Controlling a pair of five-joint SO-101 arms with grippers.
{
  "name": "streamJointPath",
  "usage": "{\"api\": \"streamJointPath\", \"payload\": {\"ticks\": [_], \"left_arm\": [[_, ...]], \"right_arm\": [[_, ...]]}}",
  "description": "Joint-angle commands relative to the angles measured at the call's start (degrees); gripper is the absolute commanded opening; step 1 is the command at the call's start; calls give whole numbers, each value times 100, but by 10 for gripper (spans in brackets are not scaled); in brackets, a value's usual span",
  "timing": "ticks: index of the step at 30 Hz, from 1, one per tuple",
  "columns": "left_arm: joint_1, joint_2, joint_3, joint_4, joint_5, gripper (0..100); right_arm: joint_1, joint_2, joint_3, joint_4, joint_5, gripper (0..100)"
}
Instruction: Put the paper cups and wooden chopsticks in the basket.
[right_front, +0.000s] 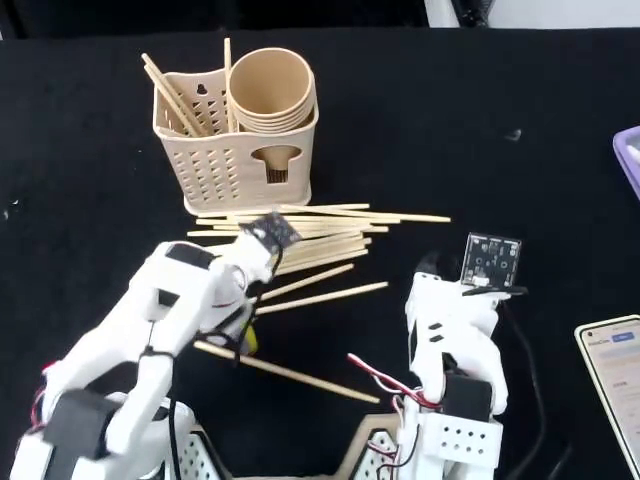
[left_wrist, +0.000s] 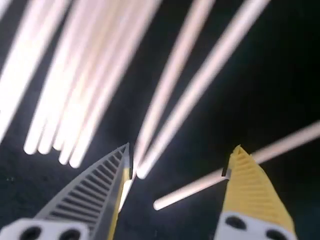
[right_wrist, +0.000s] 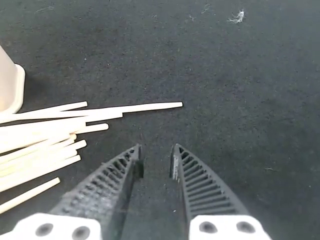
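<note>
While chopsticks lie side-to-side by basket | left gripper spread over them | right gripper barely parted

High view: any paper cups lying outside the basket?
No, the stacked paper cups stand inside the basket; what lies loose in front of it is chopsticks.

The basket stood at the desk's back left, with cups in its right compartment and a few chopsticks in its left. A pile lay just before it. The left gripper hung over the pile's near edge and the right gripper over the desk to the pile's right.
</note>
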Motion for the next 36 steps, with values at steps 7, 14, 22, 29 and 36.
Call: {"api": "streamJointPath", "payload": {"ticks": [7, 14, 22, 29, 36], "left_arm": [[-40, -879, 259, 475, -993, 310], [-127, -835, 48, -281, -149, 310], [-154, -818, 330, -677, 352, 310], [-127, -185, 233, -782, 659, 305], [-110, 1020, -409, -747, 668, 219]], "right_arm": [[-123, -532, -13, -105, -44, 102], [-123, -532, -13, -105, -44, 102], [-123, -532, -13, -105, -44, 101], [-123, -532, -13, -105, -44, 101], [-123, -532, -4, -105, -44, 102]]}}
